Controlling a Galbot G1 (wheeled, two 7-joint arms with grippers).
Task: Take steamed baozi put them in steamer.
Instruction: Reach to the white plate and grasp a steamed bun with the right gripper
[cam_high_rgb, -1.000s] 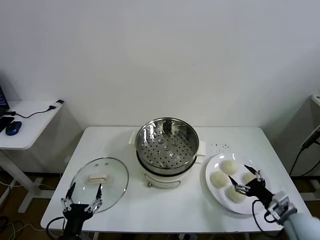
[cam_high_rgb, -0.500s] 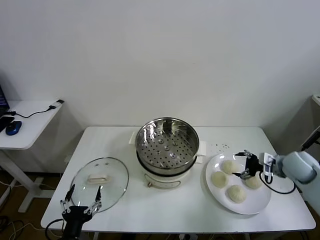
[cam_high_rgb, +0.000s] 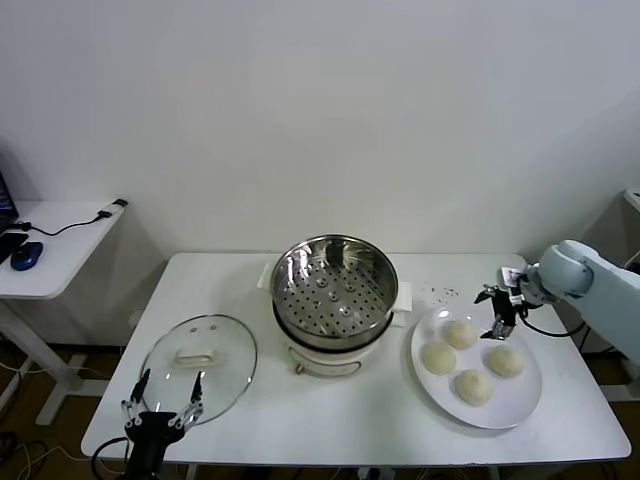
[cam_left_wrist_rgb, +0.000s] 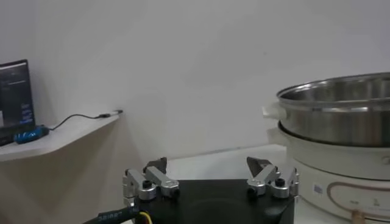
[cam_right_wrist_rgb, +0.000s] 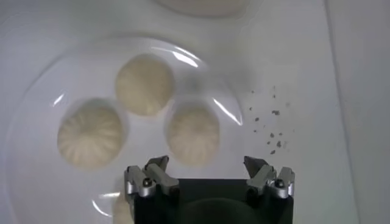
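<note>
Four baozi on plate; right claw wide above; left claw wide, partly cropped

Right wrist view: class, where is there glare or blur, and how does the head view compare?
Right wrist view: bright glare streaks on the plate rim, baozi soft-edged; head view: steamer steel shines, glass lid reflects faintly.

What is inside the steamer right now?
Nothing visible: the steamer shows only its bare perforated floor. All four baozi sit on the white plate. The near inner wall is hidden by the rim.
</note>
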